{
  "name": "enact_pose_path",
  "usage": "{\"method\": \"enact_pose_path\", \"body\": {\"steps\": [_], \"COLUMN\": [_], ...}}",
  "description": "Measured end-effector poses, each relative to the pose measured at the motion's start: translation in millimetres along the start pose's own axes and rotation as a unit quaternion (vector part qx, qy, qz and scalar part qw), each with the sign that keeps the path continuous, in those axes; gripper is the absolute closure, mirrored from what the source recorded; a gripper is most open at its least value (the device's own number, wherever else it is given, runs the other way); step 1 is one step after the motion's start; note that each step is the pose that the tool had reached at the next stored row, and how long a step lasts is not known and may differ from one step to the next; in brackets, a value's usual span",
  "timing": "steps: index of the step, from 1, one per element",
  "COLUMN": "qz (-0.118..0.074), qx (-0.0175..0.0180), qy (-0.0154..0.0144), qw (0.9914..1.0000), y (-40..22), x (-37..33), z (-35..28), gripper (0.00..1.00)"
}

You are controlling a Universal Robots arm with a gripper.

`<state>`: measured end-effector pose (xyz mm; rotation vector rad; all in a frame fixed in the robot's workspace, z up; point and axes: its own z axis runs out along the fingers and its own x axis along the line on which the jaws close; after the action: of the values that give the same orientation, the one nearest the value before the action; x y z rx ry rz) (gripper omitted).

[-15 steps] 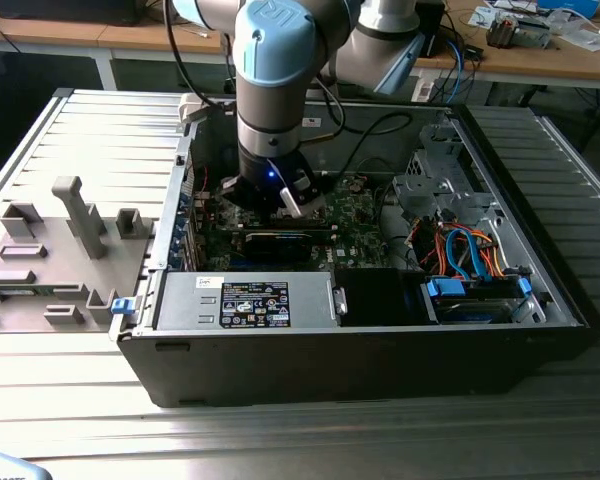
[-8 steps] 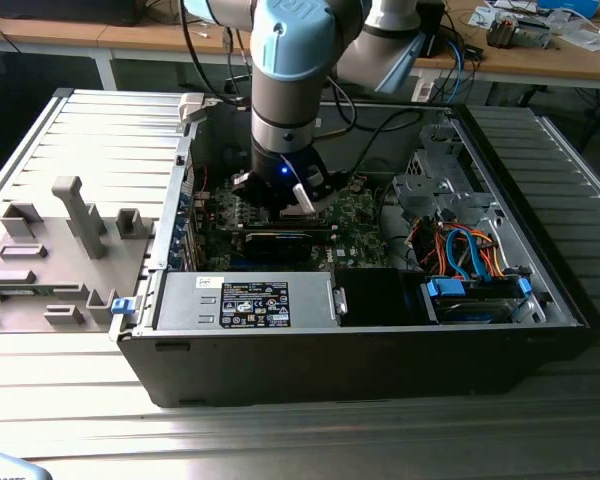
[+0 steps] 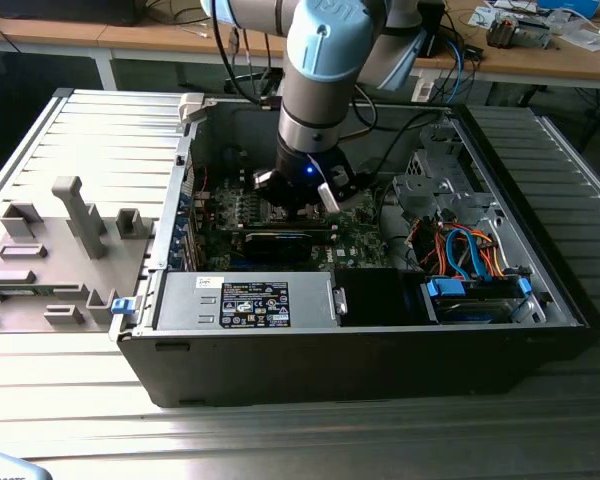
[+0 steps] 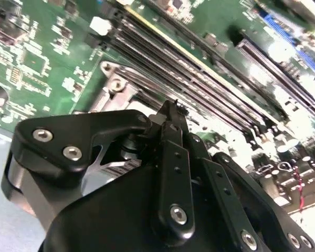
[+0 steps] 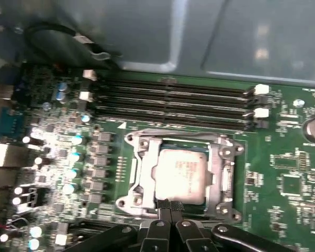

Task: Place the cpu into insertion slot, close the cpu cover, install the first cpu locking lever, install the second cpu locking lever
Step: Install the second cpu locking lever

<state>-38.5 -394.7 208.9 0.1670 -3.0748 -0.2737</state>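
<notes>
In the first wrist view the cpu point(image 5: 181, 173), a square chip with a dull silver top, sits in the insertion slot point(image 5: 170, 148) on the green motherboard. The cpu cover point(image 5: 221, 173), a silvery frame, lies down flat around the chip. My gripper point(image 5: 171, 206) is at the socket's near edge, its two black fingertips pressed together with nothing visible between them. In the second wrist view the gripper point(image 4: 170, 111) hangs just over a silvery corner of the socket point(image 4: 115, 84). In the exterior view the gripper point(image 3: 302, 200) reaches down into the open computer case, over the board.
Long narrow memory slots point(image 5: 173, 102) run beside the socket, with the case's metal wall point(image 5: 199, 31) behind them. In the exterior view a black card point(image 3: 280, 240), the power supply point(image 3: 250, 300) and a drive bay with coloured cables point(image 3: 460, 250) surround the arm. A grey fixture tray point(image 3: 60, 250) lies outside the case.
</notes>
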Motion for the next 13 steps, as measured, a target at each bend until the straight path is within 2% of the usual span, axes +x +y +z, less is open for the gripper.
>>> {"method": "enact_pose_path", "body": {"steps": [2, 3, 4, 5, 6, 7, 8, 11, 12, 13], "qz": [0.001, 0.001, 0.001, 0.002, 0.002, 0.002, 0.003, 0.004, 0.004, 0.004], "qx": [0.0073, 0.0146, 0.0187, 0.0259, 0.0305, 0.0375, 0.0466, 0.0586, 0.0620, 0.0638], "qy": [0.0012, 0.0020, 0.0024, 0.0032, 0.0037, 0.0044, 0.0053, 0.0065, 0.0069, 0.0071], "qw": [0.99997, 0.99989, 0.99982, 0.99966, 0.99953, 0.99929, 0.99889, 0.99825, 0.99805, 0.99793], "y": [5.4, 10.5, 12.7, 15.6, 17.5, 20.3, 24.6, 32.9, 35.8, 37.0], "x": [-3.4, -4.6, -4.9, -5.2, -5.5, -5.8, -6.3, -7.3, -7.6, -7.6], "z": [0.9, 1.5, 1.7, 1.4, 1.2, 0.7, 0.0, -0.5, -1.6, -3.0], "gripper": [0.89, 0.89, 0.89, 0.89, 0.89, 0.89, 0.89, 0.89, 0.89, 0.89]}}
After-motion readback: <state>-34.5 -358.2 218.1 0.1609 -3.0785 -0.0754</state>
